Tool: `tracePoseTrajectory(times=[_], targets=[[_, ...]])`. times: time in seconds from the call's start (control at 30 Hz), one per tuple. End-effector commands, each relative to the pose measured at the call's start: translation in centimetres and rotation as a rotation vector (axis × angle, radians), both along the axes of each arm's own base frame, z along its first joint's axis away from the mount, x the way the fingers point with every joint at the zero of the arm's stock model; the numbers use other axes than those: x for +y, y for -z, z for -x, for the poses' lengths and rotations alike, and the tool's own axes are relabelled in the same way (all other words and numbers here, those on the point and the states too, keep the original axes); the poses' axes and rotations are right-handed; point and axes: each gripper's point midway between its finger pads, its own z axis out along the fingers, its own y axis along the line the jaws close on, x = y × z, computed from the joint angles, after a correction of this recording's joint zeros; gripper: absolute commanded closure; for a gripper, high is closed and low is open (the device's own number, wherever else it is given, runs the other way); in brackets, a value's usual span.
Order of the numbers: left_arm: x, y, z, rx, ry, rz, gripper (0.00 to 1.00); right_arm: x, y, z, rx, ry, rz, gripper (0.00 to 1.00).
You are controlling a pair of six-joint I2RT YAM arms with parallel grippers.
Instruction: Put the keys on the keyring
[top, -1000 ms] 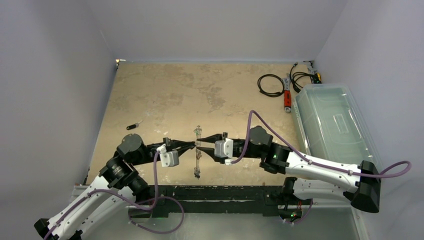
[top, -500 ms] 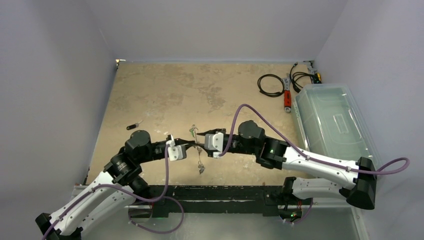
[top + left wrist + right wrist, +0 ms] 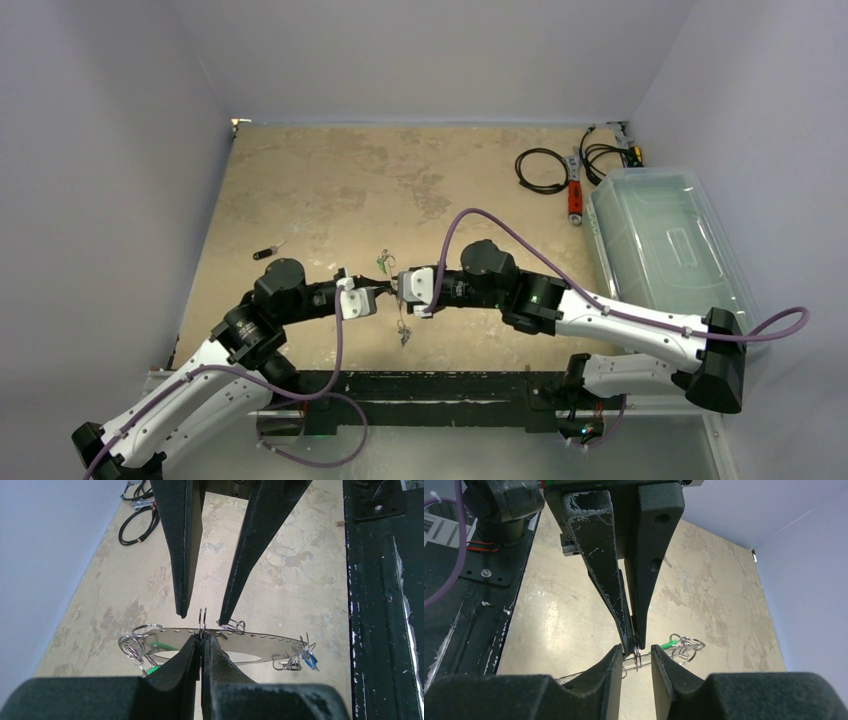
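Observation:
The keyring (image 3: 260, 638), a thin silver hoop with a flat crescent side, hangs above the table between both grippers (image 3: 396, 300). My left gripper (image 3: 202, 642) is shut on a small split ring (image 3: 202, 620) at the crescent's edge. My right gripper (image 3: 636, 652) is open, with its fingertips (image 3: 182, 611) on either side of that same split ring (image 3: 638, 656). A green key (image 3: 159, 644) and several split rings hang at one end of the keyring. A blue key (image 3: 310, 661) hangs at the other end. A loose black key (image 3: 265, 252) lies on the table at the left.
Black coiled cables (image 3: 540, 170) and a red tool (image 3: 574, 196) lie at the back right. A clear plastic bin (image 3: 665, 245) stands along the right wall. The black base rail (image 3: 450, 385) runs along the near edge.
Both grippers and the keyring between them have moved down a little. The right arm has stretched out toward the left arm.

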Motion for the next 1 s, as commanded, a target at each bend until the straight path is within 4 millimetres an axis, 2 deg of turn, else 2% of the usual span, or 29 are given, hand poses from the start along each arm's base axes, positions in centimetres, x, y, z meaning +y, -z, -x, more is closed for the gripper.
tracePoseTrajectory(times=[0.0,0.37,0.53,0.8,0.87,0.97], targets=[[-0.1,-3.3,-0.2,-0.063,-0.001,0.067,1.00,0.3,-2.0,-0.3,-0.027,0.014,-0.032,0.70],[-0.2,-3.3,0.0,-0.062,0.011,0.069,1.00,0.6,-1.3,-0.7,-0.030,0.024,-0.015,0.72],[-0.2,-3.3,0.1,-0.062,0.011,0.069,1.00,0.6,-1.2,-1.0,-0.035,0.037,-0.010,0.78],[-0.2,-3.3,0.1,-0.063,0.016,0.071,1.00,0.8,-0.8,-1.0,-0.031,0.034,0.001,0.81],[-0.2,-3.4,0.1,-0.064,0.016,0.072,1.00,0.9,-0.7,-1.0,-0.030,0.031,0.002,0.85],[-0.2,-3.5,0.2,-0.067,0.017,0.073,1.00,1.0,-0.9,-1.0,-0.026,0.031,-0.001,0.98]])
